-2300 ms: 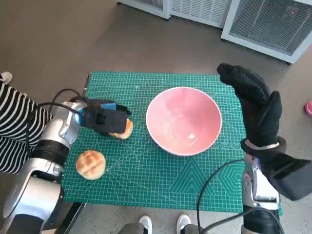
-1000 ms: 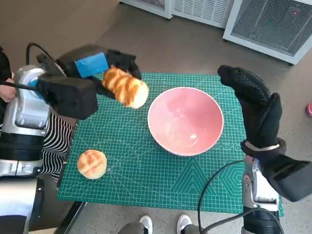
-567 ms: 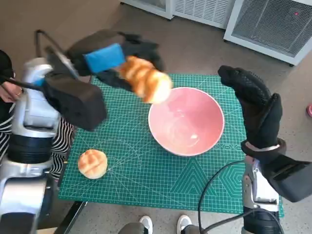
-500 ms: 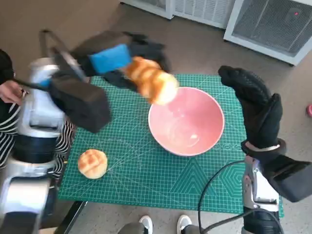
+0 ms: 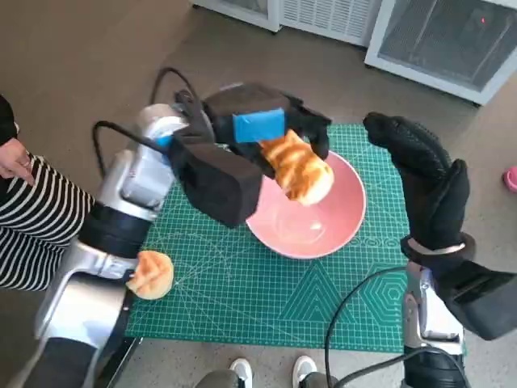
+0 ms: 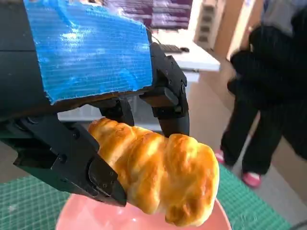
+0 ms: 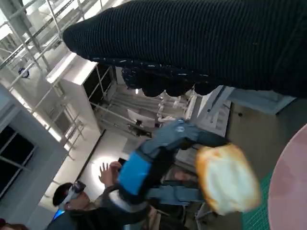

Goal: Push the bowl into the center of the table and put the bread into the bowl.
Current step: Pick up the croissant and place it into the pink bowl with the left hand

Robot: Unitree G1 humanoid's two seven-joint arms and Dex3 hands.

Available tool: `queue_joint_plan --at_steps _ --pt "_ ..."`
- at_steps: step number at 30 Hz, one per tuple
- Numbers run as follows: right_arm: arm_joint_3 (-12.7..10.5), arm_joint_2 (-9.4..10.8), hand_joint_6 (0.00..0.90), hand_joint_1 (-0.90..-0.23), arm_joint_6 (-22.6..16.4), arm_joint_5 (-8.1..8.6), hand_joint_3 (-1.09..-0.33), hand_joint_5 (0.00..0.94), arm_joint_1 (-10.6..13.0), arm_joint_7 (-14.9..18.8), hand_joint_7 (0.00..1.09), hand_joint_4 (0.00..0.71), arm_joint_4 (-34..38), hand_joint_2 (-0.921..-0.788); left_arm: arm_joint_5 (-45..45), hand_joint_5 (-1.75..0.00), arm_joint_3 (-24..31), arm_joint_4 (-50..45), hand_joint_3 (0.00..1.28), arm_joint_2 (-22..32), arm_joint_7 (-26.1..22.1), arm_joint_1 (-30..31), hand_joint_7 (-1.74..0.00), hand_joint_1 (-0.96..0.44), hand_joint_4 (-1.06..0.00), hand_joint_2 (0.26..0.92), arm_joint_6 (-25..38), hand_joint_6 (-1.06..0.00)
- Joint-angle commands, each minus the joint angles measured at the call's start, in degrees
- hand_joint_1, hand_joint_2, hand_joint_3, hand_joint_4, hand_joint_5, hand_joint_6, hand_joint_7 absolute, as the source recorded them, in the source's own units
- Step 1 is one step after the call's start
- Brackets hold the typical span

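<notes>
Head view: your left hand grips the bread above the bowl; your right hand, empty and spread, stands beside it; a high release risks a bounce-out.

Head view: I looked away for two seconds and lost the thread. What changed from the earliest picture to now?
The left hand took hold of the long bread on the mat, lifted it and carried it toward the robot's right; it now holds it above the pink bowl. The right hand stays raised and open beside the bowl, and the bowl and the round bun lie where they were on the green mat.
</notes>
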Motion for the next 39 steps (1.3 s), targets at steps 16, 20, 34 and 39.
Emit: queue_joint_plan --at_steps 16,20,34,39 --pt "-0.33 -0.24 0.035 -0.672 0.83 -1.47 -0.693 0.002 2.64 -1.52 0.49 0.165 -1.97 -0.921 9.50 -1.01 -7.03 17.95 0.19 -6.89 8.62 -3.65 -1.02 -0.02 -0.46 0.869 -0.60 -0.40" --pt "-0.28 -0.17 0.035 -0.671 0.74 -1.82 -0.697 0.001 2.58 -1.84 0.48 0.164 -1.89 -0.921 9.28 -0.24 -7.02 15.71 0.08 -5.98 7.09 -2.49 -0.31 -0.08 -0.35 0.802 0.54 -0.35" --pt "0.24 0.36 0.034 -0.673 0.94 -2.58 -0.699 0.000 2.66 -2.44 0.48 0.161 -2.25 -0.921 3.05 0.00 -1.52 1.71 0.01 1.62 0.02 3.23 -0.04 -0.26 -0.11 0.750 0.53 -0.29" --pt "0.33 0.45 0.034 -0.670 0.96 -2.42 -0.698 0.000 2.88 -2.40 0.48 0.161 -2.46 -0.921 0.00 -0.01 3.20 -11.72 0.01 9.20 -3.40 9.03 -0.04 -0.27 -0.13 0.748 1.35 -0.31"
